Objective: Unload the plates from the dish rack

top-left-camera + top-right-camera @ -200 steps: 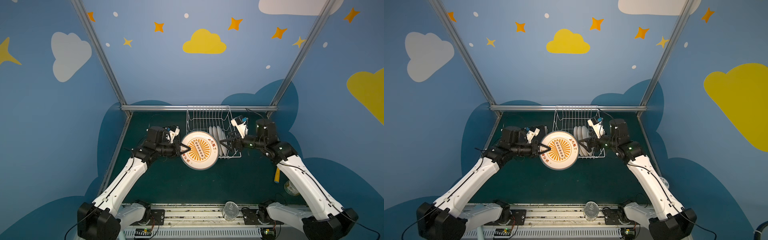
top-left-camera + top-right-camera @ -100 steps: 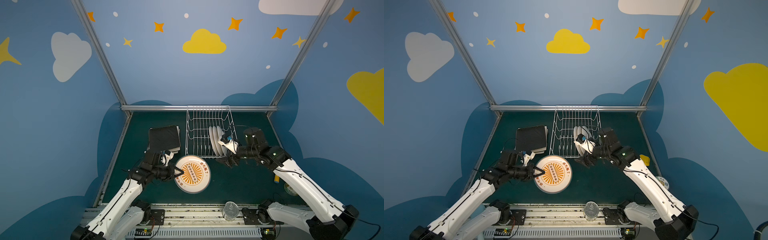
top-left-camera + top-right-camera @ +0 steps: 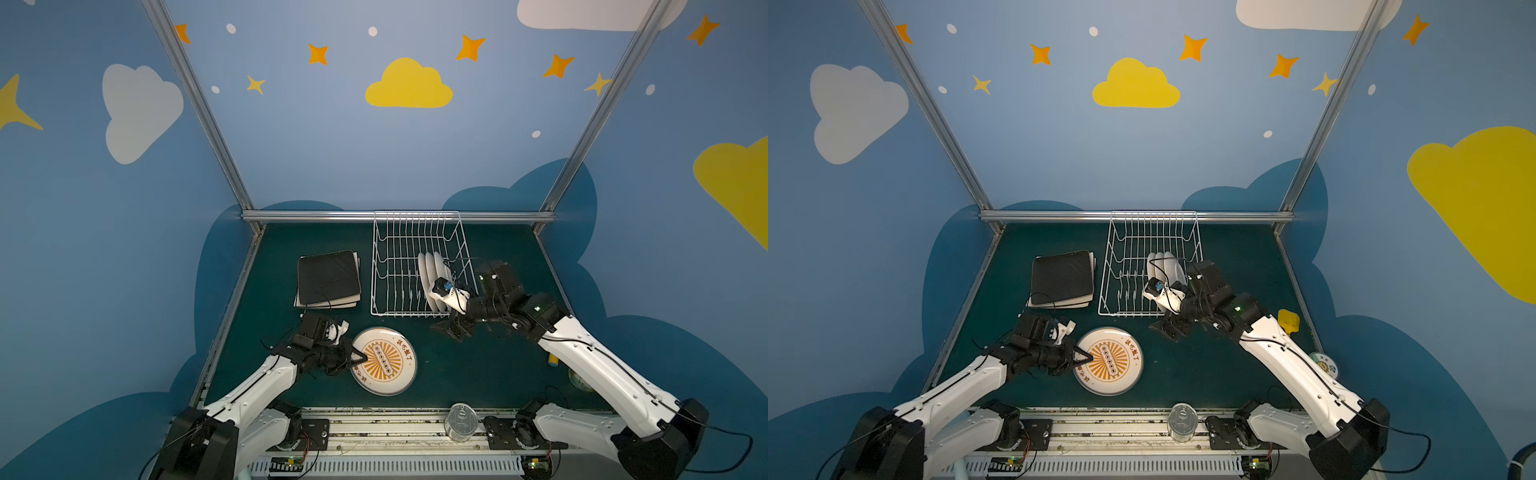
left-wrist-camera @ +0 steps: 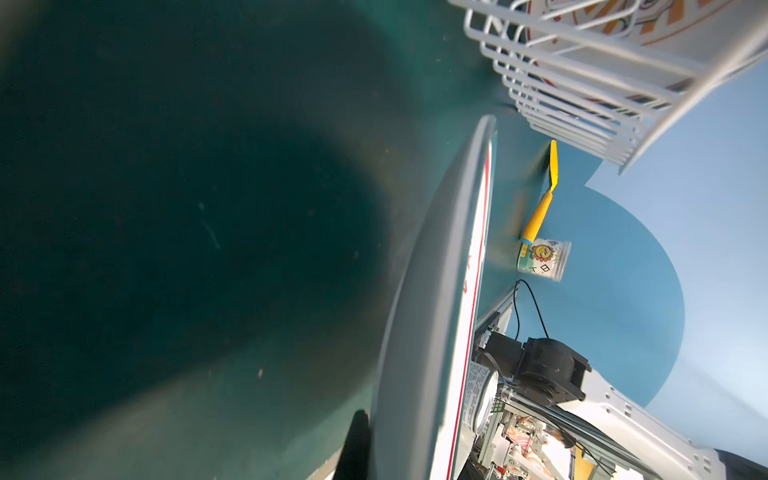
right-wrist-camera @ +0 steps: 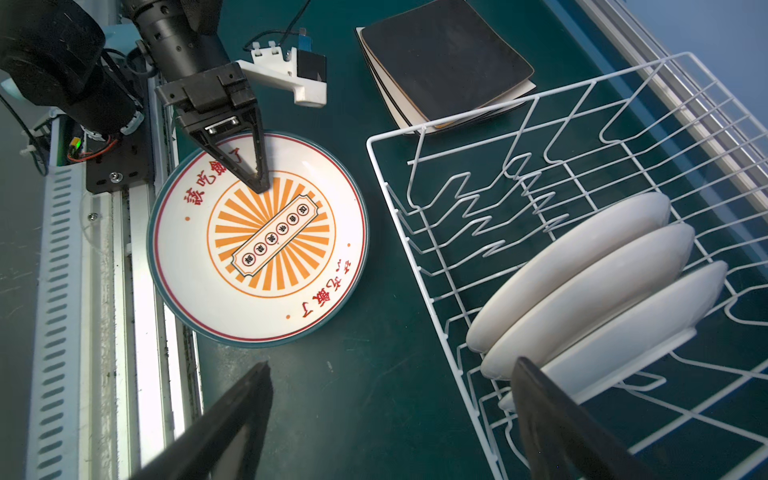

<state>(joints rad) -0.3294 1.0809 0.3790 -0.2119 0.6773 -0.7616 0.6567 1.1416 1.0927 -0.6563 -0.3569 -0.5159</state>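
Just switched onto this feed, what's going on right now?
The left pincer is shut on the rim of the sunburst plate, low at the front of the table; whether the plate has touched down is unclear. The right pincer hangs open and empty by the near corner of the dish rack, beside three white plates standing in it. The black square plate lies left of the rack, on other square plates.

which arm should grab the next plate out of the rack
Probably right: the right hand is open beside the three plates standing in the dish rack; the left hand is shut on the sunburst plate.
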